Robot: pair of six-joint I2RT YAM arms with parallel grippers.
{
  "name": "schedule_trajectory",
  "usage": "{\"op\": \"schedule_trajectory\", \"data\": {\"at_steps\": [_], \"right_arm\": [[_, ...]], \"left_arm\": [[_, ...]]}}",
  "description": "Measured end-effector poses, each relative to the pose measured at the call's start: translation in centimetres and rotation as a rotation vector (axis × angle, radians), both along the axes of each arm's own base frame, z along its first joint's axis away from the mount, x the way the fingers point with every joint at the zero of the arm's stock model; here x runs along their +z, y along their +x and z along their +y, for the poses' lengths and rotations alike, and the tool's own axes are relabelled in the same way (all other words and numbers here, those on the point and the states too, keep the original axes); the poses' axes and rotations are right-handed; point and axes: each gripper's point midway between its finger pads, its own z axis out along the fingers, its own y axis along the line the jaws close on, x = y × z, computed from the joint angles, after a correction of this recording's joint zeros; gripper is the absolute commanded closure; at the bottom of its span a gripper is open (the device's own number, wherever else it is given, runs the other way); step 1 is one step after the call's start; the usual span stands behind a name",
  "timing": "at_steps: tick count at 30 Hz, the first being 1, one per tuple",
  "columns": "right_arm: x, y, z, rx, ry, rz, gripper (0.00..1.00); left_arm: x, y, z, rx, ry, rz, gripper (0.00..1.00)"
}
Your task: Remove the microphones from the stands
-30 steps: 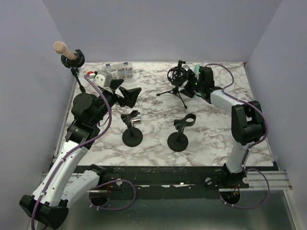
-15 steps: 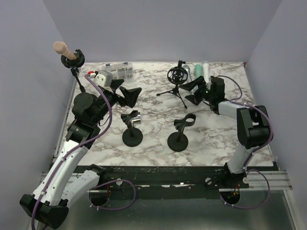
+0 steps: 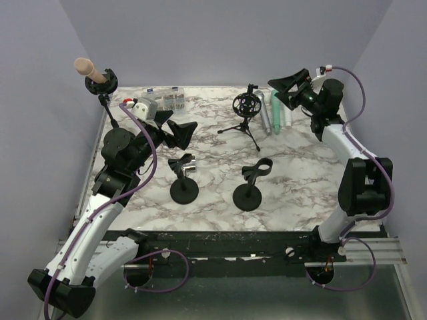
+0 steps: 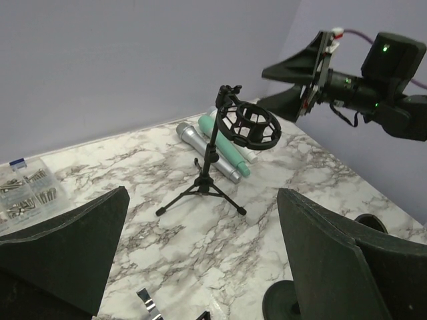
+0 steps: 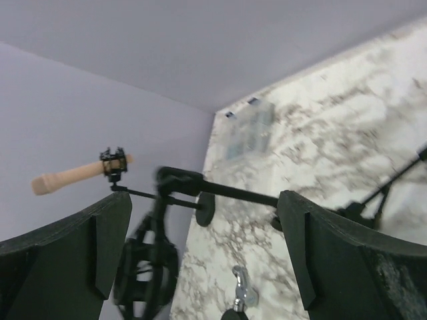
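Tan microphone (image 5: 73, 175) in right wrist view, not left; left hand (image 4: 200, 257), right hand (image 5: 203, 257) apart.

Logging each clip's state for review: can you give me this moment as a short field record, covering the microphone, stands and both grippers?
target: tan microphone, clipped in the corner stand at far left
shock mount: on tripod, empty
loose on table: silver mic and teal mic, lying behind the tripod
round-base stands: two, mid-table
left gripper: open, empty, short of the target
right gripper: open, empty, raised at far right
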Motion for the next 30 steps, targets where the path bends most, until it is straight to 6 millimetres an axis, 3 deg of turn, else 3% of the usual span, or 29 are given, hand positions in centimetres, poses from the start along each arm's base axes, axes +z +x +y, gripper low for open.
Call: {"op": "schedule_trajectory", "data": {"at_steps": [2, 4, 7, 9, 14, 17, 24, 30], "right_arm": [[3.7, 0.6, 0.5, 0.039, -0.001, -0.093, 0.0], [5.9, 0.8, 1.0, 0.074, -0.001, -0.153, 0.0], [6.7, 1.0, 2.0, 0.135, -0.003, -0.183, 0.0], [5.5, 1.3, 2.6, 0.167, -0.007, -0.165, 0.0], [-0.3, 1.8, 4.4, 0.23, -0.043, -0.045, 0.0], [-2.8, 1.7, 4.9, 0.246, -0.069, 0.015, 0.0], [-4.5, 1.8, 4.5, 0.22, -0.13, 0.046, 0.0], [-4.4, 2.0, 3.9, 0.178, -0.161, 0.054, 0.0]], "left_arm": [[-0.1, 0.0, 0.0, 0.0, 0.001, 0.002, 0.03], [-0.1, 0.1, 0.0, 0.0, 0.002, 0.003, 0.03], [-0.2, 0.1, -0.1, -0.001, 0.002, 0.006, 0.03], [-0.2, 0.2, -0.1, -0.002, 0.003, 0.007, 0.03], [-0.4, 0.3, -0.2, -0.003, 0.005, 0.012, 0.04], [-0.5, 0.4, -0.2, -0.003, 0.007, 0.016, 0.03], [-0.8, 0.6, -0.3, -0.003, 0.01, 0.023, 0.03], [-1.0, 0.7, -0.4, -0.004, 0.012, 0.029, 0.03]]}}
